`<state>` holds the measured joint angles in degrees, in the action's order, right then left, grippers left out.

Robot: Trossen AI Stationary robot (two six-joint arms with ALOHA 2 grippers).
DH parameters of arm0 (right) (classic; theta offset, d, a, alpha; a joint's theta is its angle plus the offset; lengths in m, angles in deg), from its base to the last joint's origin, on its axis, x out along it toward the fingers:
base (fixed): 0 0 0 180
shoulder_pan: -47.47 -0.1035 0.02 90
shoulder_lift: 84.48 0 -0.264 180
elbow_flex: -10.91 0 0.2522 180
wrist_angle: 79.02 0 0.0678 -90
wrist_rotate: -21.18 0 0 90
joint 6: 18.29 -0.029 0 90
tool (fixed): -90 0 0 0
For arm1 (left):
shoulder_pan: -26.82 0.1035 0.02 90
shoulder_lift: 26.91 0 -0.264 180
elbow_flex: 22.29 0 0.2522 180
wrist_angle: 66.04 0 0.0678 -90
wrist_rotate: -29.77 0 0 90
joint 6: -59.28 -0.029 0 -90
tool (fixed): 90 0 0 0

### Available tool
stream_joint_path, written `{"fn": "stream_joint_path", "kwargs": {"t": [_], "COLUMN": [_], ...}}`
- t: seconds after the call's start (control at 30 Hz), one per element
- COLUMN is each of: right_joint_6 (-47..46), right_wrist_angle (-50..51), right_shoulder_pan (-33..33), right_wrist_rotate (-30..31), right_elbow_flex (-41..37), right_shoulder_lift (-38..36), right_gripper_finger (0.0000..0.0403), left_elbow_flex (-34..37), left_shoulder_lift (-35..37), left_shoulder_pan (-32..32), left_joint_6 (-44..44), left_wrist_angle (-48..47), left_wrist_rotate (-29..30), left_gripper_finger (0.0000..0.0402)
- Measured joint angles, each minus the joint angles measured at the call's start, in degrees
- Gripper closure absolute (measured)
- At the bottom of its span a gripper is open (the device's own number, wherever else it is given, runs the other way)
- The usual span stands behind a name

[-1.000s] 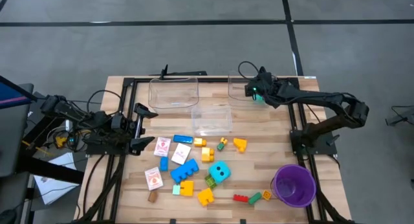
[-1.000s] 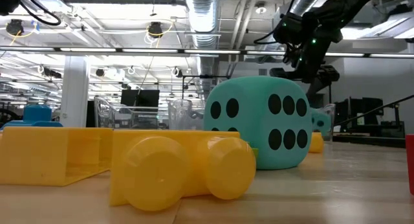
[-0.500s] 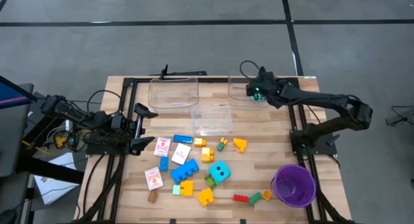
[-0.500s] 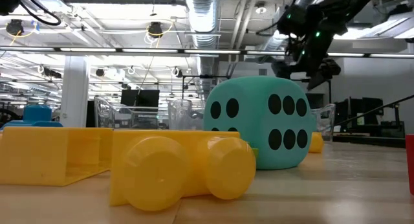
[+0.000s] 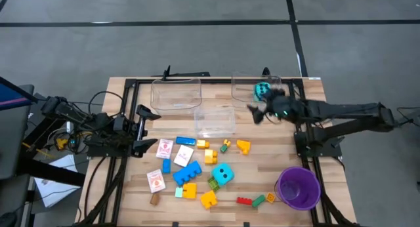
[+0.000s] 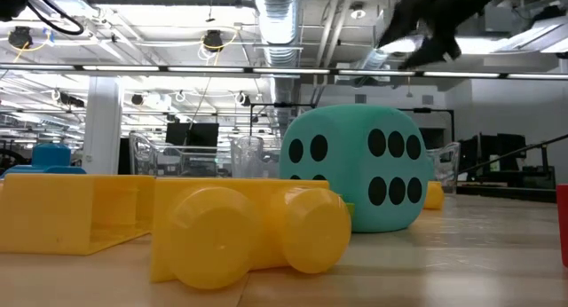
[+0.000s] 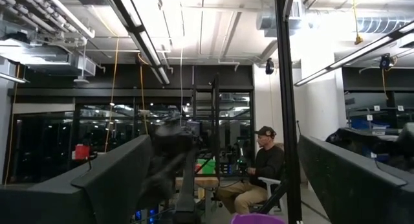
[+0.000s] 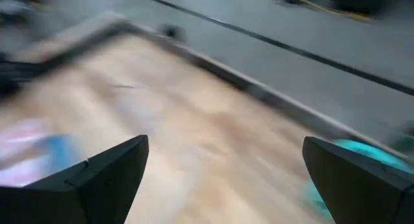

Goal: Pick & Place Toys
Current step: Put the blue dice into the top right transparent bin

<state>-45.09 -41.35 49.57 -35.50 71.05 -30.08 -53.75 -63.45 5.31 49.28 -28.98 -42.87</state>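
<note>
From above, we see our right gripper (image 5: 257,114) empty, fingers spread, just near of the far-right clear bin (image 5: 244,88), where a turquoise die (image 5: 262,90) lies. In its wrist view, both fingers (image 8: 107,169) stand apart, the die (image 8: 359,154) beyond them.

Turquoise die (image 5: 261,90) in bin (image 5: 244,96) (rightmost)

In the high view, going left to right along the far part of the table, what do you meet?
Left gripper → left clear bin → middle clear bin, set nearer → right clear bin holding a turquoise die → right gripper.
</note>
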Motion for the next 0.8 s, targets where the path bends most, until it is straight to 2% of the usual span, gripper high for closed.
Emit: {"fn": "stream_joint_path", "kwargs": {"t": [0.17,0.33,0.43,0.6,0.8], "right_joint_6": [3.06,9.45,13.12,13.31,13.34], "right_wrist_angle": [-8.57,-16.63,-19.93,-19.79,-19.69], "right_shoulder_pan": [-13.52,-22.06,-24.75,-27.22,-27.09], "right_wrist_rotate": [0.44,6.80,7.08,7.20,10.27], "right_elbow_flex": [-3.12,-3.73,-3.73,-3.73,-3.75], "right_shoulder_lift": [-3.46,-3.52,-3.46,-3.42,-3.55], "right_gripper_finger": [0.0003,0.0003,0.0003,0.0003,0.0003], "left_elbow_flex": [0.00,0.00,0.00,0.00,0.00], "left_shoulder_lift": [-0.10,-1.44,-2.05,-2.69,-5.33], "left_shoulder_pan": [0.00,0.00,0.00,-0.02,-0.01], "left_joint_6": [0.03,1.31,1.33,2.48,3.13], "left_wrist_angle": [-1.18,-0.95,-0.92,-0.99,-0.53], "left_wrist_rotate": [1.42,2.03,2.42,3.05,7.86], "left_gripper_finger": [0.0018,0.0018,0.0018,0.0018,0.0018]}}
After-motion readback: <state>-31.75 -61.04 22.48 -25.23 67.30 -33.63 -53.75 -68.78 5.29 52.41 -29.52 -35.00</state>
